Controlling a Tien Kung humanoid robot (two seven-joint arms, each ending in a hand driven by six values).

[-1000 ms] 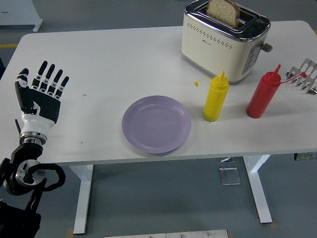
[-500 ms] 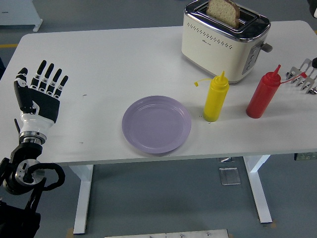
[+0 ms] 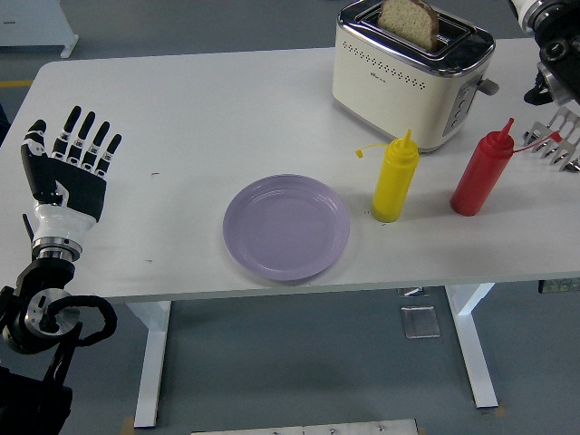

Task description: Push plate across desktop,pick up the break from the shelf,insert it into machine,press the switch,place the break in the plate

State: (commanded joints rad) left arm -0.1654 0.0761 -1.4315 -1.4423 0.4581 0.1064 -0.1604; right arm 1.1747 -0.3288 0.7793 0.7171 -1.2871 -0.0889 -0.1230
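Note:
A lilac plate (image 3: 286, 227) lies near the table's front edge, at the middle. Behind it to the right stands a cream toaster (image 3: 412, 77) with a slice of bread (image 3: 410, 23) sticking up from one slot. Its side lever (image 3: 489, 87) points right. My left hand (image 3: 74, 163) is held upright over the table's left edge, open with fingers spread, far from the plate. Part of my right hand and wrist (image 3: 555, 50) shows at the top right corner, above the metal shelf rack (image 3: 557, 136) and right of the toaster.
A yellow squeeze bottle (image 3: 395, 178) stands just right of the plate. A red squeeze bottle (image 3: 482, 172) stands between it and the rack, below the toaster's lever. The white table (image 3: 181, 109) reaches the picture's right edge.
My right arm has come into view at the top right corner, above the rack. My left hand has drifted slightly left and up. Plate, bread and bottles have not moved.

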